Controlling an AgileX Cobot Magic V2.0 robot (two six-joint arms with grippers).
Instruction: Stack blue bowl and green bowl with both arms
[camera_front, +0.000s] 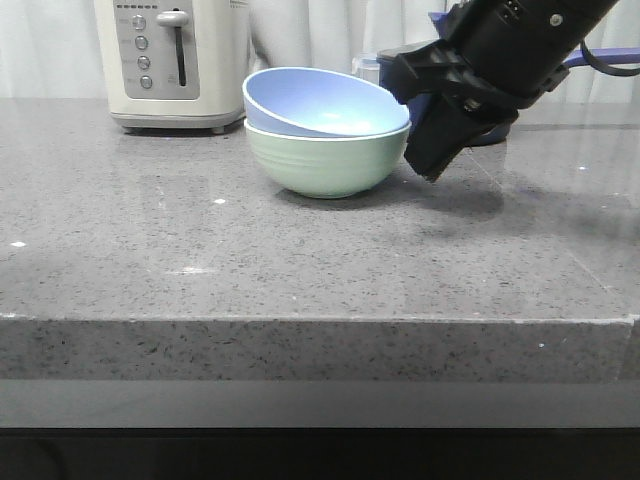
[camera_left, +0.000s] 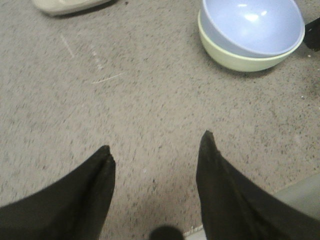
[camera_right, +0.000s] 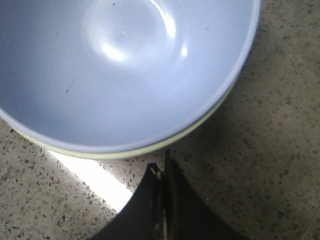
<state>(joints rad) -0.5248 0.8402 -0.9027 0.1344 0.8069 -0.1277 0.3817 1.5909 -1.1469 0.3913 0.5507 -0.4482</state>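
The blue bowl (camera_front: 320, 100) rests tilted inside the green bowl (camera_front: 325, 160) on the grey counter, in front of the toaster. Both show in the left wrist view, blue bowl (camera_left: 255, 22) nested in green bowl (camera_left: 235, 57), far from my left gripper (camera_left: 156, 146), which is open over bare counter. The left gripper does not show in the front view. My right gripper (camera_front: 432, 172) hangs just right of the green bowl, its tip low near the counter. In the right wrist view its jaws (camera_right: 161, 167) are shut together with nothing between them, just outside the blue bowl (camera_right: 120, 70) and the green rim (camera_right: 150, 148).
A cream toaster (camera_front: 175, 60) stands at the back left, its base (camera_left: 65, 5) visible from the left wrist. A dark blue pot (camera_front: 400, 62) sits behind the right arm. The counter's front edge (camera_front: 320, 320) runs across; its edge (camera_left: 300, 192) also lies near the left gripper.
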